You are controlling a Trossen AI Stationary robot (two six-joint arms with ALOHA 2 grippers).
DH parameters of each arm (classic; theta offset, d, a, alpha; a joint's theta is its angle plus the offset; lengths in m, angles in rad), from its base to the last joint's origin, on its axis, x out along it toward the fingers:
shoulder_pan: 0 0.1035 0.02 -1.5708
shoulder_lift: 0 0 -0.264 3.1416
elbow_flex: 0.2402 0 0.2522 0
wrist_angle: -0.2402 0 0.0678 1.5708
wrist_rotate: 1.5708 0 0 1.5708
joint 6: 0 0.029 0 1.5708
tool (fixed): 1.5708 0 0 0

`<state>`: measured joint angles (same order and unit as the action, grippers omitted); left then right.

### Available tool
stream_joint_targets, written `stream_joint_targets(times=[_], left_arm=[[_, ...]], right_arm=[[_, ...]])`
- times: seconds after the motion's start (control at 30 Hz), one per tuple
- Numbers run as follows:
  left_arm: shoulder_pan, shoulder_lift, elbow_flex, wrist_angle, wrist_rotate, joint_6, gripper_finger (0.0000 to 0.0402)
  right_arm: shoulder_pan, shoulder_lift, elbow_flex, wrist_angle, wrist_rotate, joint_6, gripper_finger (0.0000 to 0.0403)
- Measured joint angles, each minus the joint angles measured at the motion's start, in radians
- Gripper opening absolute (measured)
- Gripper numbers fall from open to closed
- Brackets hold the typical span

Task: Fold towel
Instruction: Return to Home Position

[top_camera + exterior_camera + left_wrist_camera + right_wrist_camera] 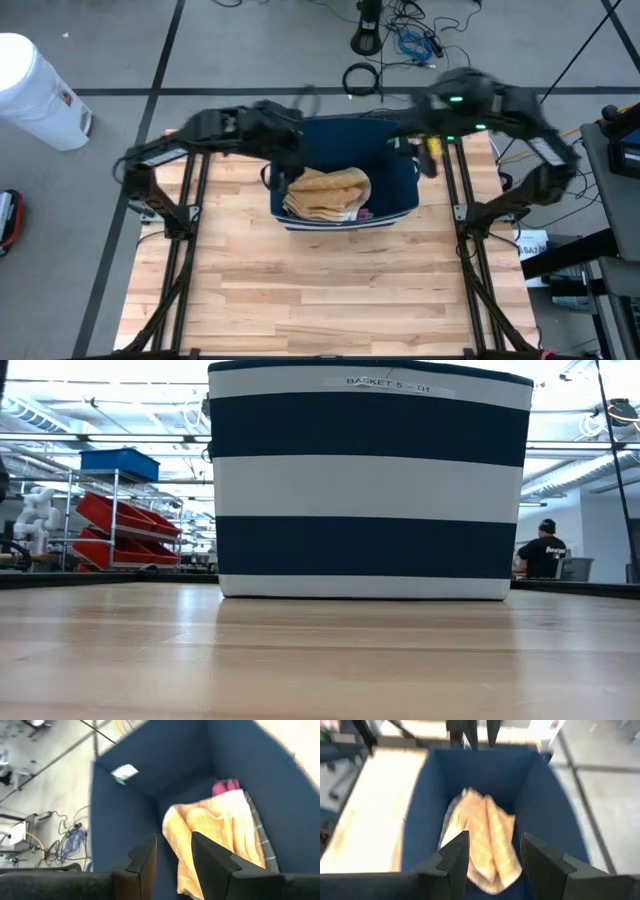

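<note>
A crumpled orange-tan towel (328, 192) (220, 835) (485, 840) lies inside a navy-and-white striped basket (400, 190) (370, 490), on top of other cloths. The basket stands on the wooden table near its far edge. My left gripper (285, 158) (172, 852) hovers open above the basket's left rim and points slantwise down into it. My right gripper (425, 155) (492, 852) hovers open above the basket's right rim, also slanting down. Nothing is between either pair of fingers.
A pink cloth (226, 786) and a grey-striped cloth (260, 835) lie under the towel in the basket. Bare wooden table (320, 290) stretches from the basket to the near edge. A white bin (35, 90) and cables (410, 40) are on the floor beyond.
</note>
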<state>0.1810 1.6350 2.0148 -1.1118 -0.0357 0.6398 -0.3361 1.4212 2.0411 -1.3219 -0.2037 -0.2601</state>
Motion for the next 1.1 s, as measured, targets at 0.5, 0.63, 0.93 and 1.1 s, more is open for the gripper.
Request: stream_joint_targets(times=[0.5, 0.63, 0.93, 1.1], left_arm=[[-0.136, -0.356, 0.0, -0.085, -0.022, -0.245, 0.0128], [-0.152, -0.422, 0.0, -0.123, -0.028, -0.305, 0.0128], [-0.158, -0.58, -0.184, -0.136, -0.063, -0.414, 0.0128], [-0.158, -0.731, -0.449, -0.003, -0.089, -0.439, 0.0128]], right_arm=[[0.237, -0.344, -0.217, 0.122, 0.115, 0.196, 0.0162], [0.24, -0.439, -0.335, 0.185, 0.133, 0.233, 0.0162], [0.24, -0.636, -0.63, 0.396, 0.116, 0.283, 0.0162], [0.241, -0.702, -0.812, 0.557, 0.067, 0.278, 0.0162]])
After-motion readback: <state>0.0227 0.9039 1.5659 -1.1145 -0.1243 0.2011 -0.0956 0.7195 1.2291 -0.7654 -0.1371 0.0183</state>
